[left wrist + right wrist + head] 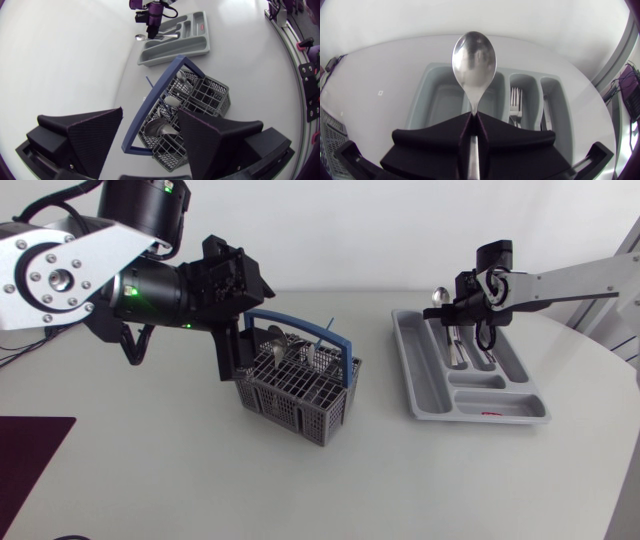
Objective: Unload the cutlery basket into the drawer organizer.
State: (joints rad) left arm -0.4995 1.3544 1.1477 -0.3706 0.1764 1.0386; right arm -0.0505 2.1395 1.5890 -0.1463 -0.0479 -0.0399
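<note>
**Left gripper [232, 355] open over the basket; right gripper [474, 122] clamped on a spoon**

The left arm [70, 275] comes in from its side edge with the wrist bent, so its gripper points down at the near left end of the cutlery basket [300, 395]. In the left wrist view its two wedge fingers [95, 135] stand wide apart with nothing between them. They hang above the basket's blue handle [150, 105] and the cutlery standing in its compartments; whether they touch the basket cannot be told.

The right arm [570, 280] stretches across the far end of the drawer organizer [430, 395], which lies on the white table [150, 470] well apart from the basket. Its jaws are closed on the handle of a spoon [474, 60], whose bowl sticks out ahead of the fingertips. It is held over the organizer's long compartments. A fork [516, 102] lies in the compartment beside the one under the spoon.

A small red label [490, 413] sits on the organizer's near rim; its print is too small to read.
</note>
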